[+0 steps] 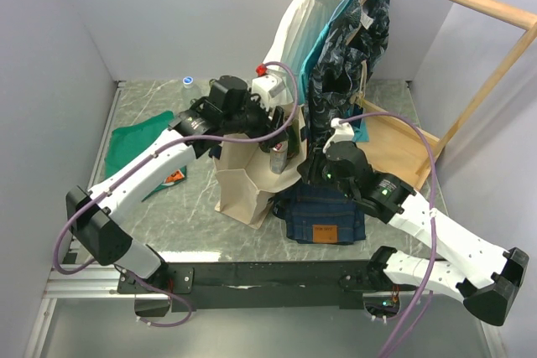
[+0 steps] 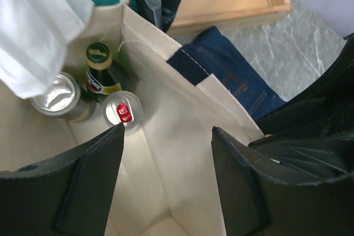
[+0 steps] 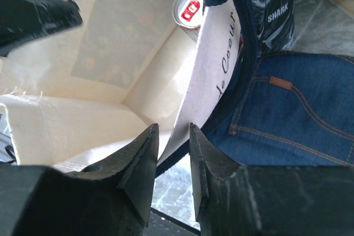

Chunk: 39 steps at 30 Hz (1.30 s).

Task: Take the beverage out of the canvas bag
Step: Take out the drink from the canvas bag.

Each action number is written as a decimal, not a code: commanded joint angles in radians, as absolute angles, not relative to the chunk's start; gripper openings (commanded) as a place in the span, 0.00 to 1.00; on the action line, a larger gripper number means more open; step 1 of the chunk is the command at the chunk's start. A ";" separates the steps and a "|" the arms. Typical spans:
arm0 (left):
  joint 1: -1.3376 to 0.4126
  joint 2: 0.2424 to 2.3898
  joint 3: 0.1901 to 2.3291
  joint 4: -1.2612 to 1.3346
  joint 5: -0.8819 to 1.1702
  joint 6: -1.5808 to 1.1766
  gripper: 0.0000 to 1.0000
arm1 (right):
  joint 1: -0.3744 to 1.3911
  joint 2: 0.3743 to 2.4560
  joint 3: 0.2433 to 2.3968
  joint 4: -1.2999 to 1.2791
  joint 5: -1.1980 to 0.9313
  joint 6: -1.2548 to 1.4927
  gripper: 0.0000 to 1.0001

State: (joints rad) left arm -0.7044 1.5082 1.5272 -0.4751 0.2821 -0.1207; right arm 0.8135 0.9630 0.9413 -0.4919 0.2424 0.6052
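The left arm is being held stretched forward, wrist angled downward, with the left gripper spread wide and nothing between its fingers. The right arm is being held extended, with the right gripper pinched on a wall of the canvas bag between its fingertips.
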 commanded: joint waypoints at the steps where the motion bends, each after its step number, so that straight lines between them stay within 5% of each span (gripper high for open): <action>1: -0.726 1.509 1.502 -0.446 0.252 -0.115 0.69 | 0.810 0.960 0.937 -0.541 0.242 0.600 0.36; 17: -0.750 1.535 1.379 -0.365 0.169 -0.181 0.64 | 0.810 1.003 0.940 -0.557 0.245 0.601 0.42; 39: -0.787 1.557 1.330 -0.324 0.003 -0.311 0.80 | 0.810 1.032 0.896 -0.529 0.218 0.566 0.43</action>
State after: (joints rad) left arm -0.7788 1.5963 1.3434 -0.3702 0.0463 -0.2760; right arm 0.8135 1.0210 0.9215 -0.5335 0.2359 0.5983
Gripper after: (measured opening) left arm 0.795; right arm 0.436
